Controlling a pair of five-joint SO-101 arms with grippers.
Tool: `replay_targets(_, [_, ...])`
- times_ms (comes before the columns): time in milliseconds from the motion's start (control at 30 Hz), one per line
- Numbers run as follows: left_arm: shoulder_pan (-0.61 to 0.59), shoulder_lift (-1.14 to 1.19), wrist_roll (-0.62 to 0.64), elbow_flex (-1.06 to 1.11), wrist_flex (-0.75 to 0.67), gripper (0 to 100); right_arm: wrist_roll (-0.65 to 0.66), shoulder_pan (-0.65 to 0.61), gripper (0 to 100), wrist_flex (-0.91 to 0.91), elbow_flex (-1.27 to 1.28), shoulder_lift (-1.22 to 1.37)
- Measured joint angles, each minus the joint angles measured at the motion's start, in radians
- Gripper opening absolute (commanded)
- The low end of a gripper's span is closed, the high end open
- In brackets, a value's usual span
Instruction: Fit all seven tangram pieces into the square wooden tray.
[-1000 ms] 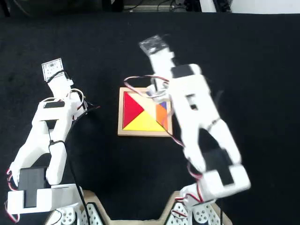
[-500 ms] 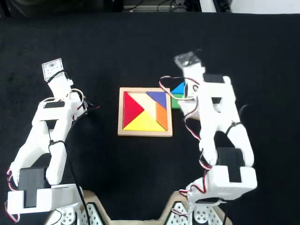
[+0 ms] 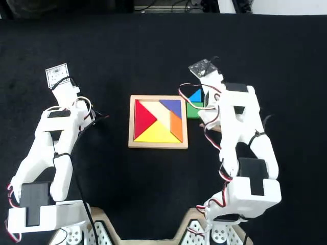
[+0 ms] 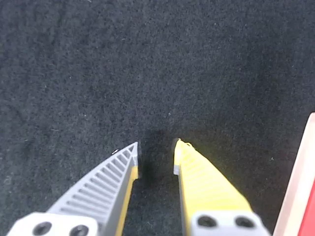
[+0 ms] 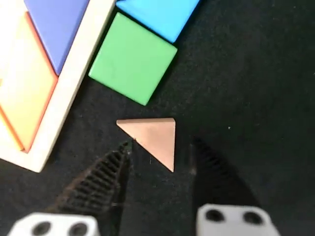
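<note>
The square wooden tray [image 3: 158, 145] holds a red triangle [image 3: 143, 118], a yellow triangle [image 3: 156, 135], a blue triangle [image 3: 172, 106] and an orange piece [image 3: 176, 124]. Just outside its right rim lie a green square [image 5: 133, 57] and a light blue triangle [image 5: 157, 14]. A small tan triangle [image 5: 155, 137] lies on the cloth beside them. My right gripper [image 5: 160, 150] is open, its fingertips either side of the tan triangle. The left gripper [image 4: 156, 147] is open over bare cloth, to the left of the tray.
Black cloth covers the whole table. The tray's pale rim [image 4: 298, 187] shows at the edge of the left wrist view. The left arm [image 3: 53, 132] stands well left of the tray, the right arm [image 3: 232, 117] close against its right side.
The right arm swung from above the tray to its right side, uncovering the blue and orange pieces, and came down over the loose pieces. The left arm kept still.
</note>
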Motion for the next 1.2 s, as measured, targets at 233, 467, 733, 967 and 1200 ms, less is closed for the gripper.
replay_targets(233, [0.0, 0.0, 0.0, 0.0, 0.0, 13, 0.0, -0.075, 1.1, -0.038, 0.068, 0.0])
replay_targets(467, [0.0, 0.0, 0.0, 0.0, 0.0, 13, 0.0, -0.083, 1.1, -0.097, 0.074, 0.064])
replay_targets(733, [0.0, 0.0, 0.0, 0.0, 0.0, 13, -0.054, -0.083, 1.1, -0.107, 0.074, 0.064])
replay_targets(967, [0.0, 0.0, 0.0, 0.0, 0.0, 13, -0.077, -0.115, 1.1, -0.106, -0.034, 0.157])
replay_targets(1200, [0.0, 0.0, 0.0, 0.0, 0.0, 13, -0.077, -0.123, 1.1, -0.028, -0.16, 0.236])
